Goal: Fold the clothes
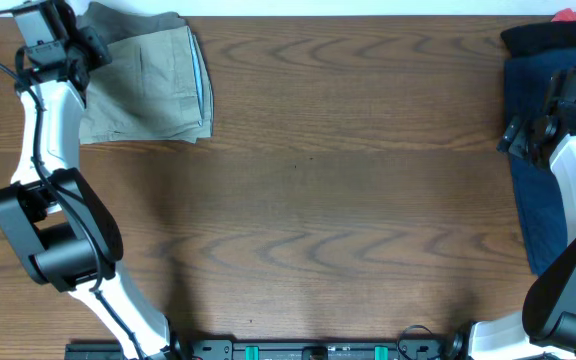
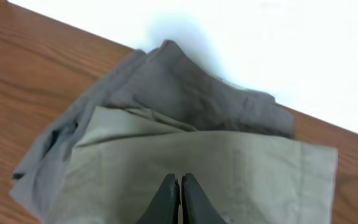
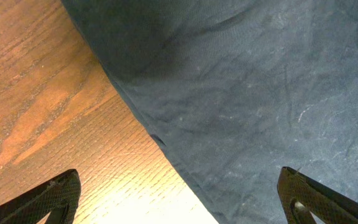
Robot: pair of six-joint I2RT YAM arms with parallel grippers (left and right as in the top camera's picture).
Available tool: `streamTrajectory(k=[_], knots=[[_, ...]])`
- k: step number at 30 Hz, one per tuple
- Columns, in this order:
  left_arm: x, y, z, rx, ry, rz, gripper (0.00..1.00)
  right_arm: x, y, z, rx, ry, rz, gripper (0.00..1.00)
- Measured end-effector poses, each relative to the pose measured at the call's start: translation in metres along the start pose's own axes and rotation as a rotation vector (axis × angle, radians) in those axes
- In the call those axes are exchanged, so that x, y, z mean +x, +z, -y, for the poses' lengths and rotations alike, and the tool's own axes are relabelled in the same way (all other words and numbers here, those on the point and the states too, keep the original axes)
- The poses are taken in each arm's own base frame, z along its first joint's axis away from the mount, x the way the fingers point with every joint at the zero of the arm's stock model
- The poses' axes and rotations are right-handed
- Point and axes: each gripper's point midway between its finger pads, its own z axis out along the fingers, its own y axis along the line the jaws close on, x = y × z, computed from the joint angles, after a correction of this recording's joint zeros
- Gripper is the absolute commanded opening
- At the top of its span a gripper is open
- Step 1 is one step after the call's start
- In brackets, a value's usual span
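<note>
the folded khaki shorts [image 1: 153,85] lie at about 10 o'clock on the wooden table [image 1: 348,180], on top of a grey garment [image 2: 185,87] that sticks out past them at the table's far edge. the left gripper [image 2: 179,186] sits over the shorts with its fingers pressed together. at 3 o'clock a navy garment [image 1: 538,150] is spread along the table edge, with a black one [image 1: 543,38] and a bit of red cloth [image 1: 573,15] near 2 o'clock. the right gripper [image 3: 179,186] hangs over the navy garment's edge, its fingers wide apart.
</note>
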Motion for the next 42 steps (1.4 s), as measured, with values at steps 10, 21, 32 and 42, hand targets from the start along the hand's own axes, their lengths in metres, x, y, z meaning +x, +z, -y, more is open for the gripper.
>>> streamTrajectory(k=[10, 21, 32, 42], knots=[[0.097, 0.066, -0.068, -0.184, -0.037, -0.230, 0.06, 0.000, 0.000, 0.000, 0.000, 0.000, 0.000, 0.99], [0.051, 0.034, -0.080, -0.238, -0.042, -0.129, 0.22, 0.000, 0.000, 0.000, 0.000, 0.000, 0.000, 0.99], [-0.017, -0.034, 0.003, -0.140, 0.040, 0.025, 0.92, 0.000, 0.000, 0.000, 0.000, 0.000, 0.000, 0.99], [0.036, -0.046, -0.104, -0.326, -0.072, -0.208, 0.96, 0.000, 0.000, 0.000, 0.000, 0.000, 0.000, 0.99]])
